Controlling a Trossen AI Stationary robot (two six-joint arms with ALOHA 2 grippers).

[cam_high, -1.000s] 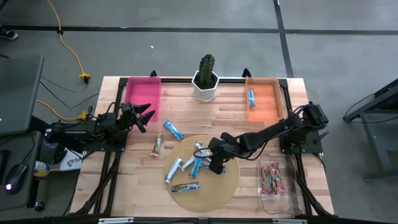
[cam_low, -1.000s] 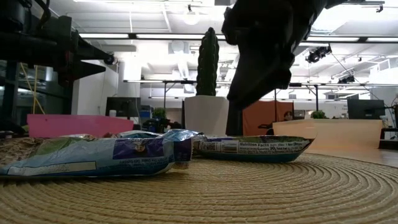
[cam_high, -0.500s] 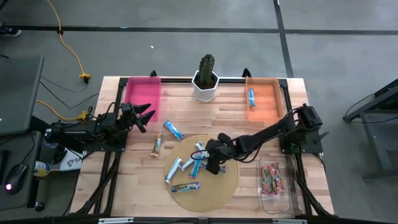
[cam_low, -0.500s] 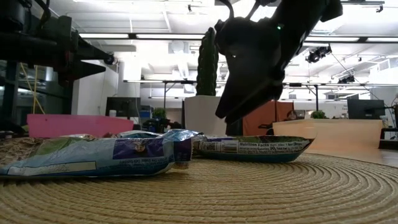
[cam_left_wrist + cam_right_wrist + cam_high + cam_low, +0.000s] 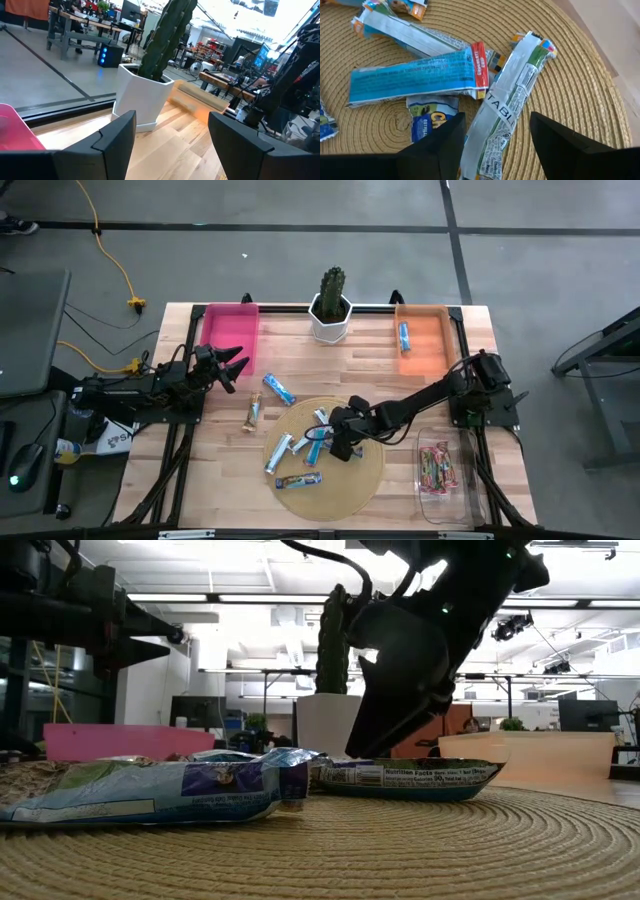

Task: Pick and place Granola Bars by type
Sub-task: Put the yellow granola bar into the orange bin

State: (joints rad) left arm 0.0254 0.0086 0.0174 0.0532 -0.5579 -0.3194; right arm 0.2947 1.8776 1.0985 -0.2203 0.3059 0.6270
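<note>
Near the tabletop's front edge, Granola Bars (image 5: 299,479) lie clustered on the round woven mat (image 5: 365,475). The right pincer (image 5: 344,446) hovers spread over them, gripping nothing. Farther left, the left pincer (image 5: 238,364) waits open beside the pink bin (image 5: 231,330).

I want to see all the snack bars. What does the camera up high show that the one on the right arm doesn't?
Only the high view: the pink bin, the orange bin, the cactus and the left arm's open fingers. Only the right wrist view: the print on the wrappers. Both: bars on the woven mat, with the right arm's open fingers over a silver-wrapped bar.
</note>
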